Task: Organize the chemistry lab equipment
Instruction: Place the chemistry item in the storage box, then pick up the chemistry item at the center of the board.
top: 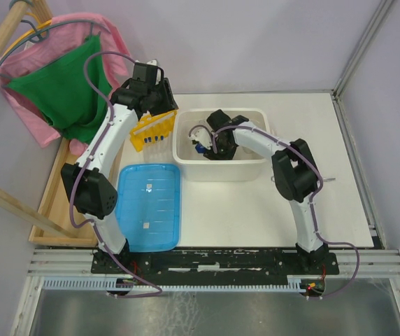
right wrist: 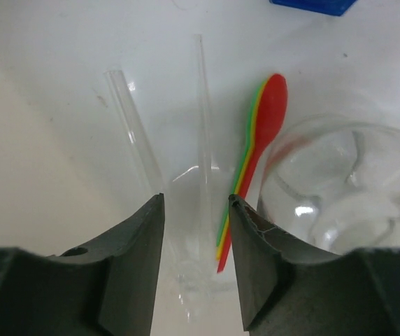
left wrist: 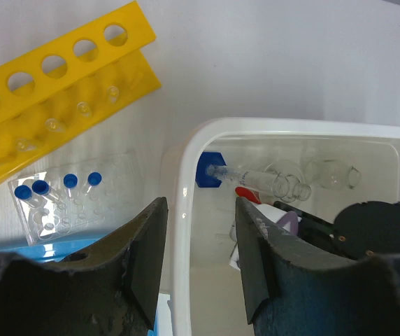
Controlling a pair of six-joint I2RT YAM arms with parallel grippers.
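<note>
My left gripper (left wrist: 200, 203) is open and hangs over the left wall of the white tub (left wrist: 186, 231); the rim lies well below its fingers. Beside the tub lie the yellow tube rack (left wrist: 53, 91) and small blue-capped tubes (left wrist: 60, 185) in a clear tray. Inside the tub are a blue-capped tube (left wrist: 238, 173), two glass flasks (left wrist: 291, 183) and a red spoon (left wrist: 247, 194). My right gripper (right wrist: 196, 199) is down in the tub (top: 221, 168), open. A clear thin rod (right wrist: 201, 105) runs between its fingers, untouched. Another rod (right wrist: 133, 133), stacked coloured spoons (right wrist: 259, 140) and a flask (right wrist: 340, 182) lie beside it.
A flat blue lid (top: 150, 206) lies on the table in front of the rack (top: 154, 129). A wooden frame with pink and green cloth (top: 67, 91) stands at the far left. The cell's walls close off the back and right sides.
</note>
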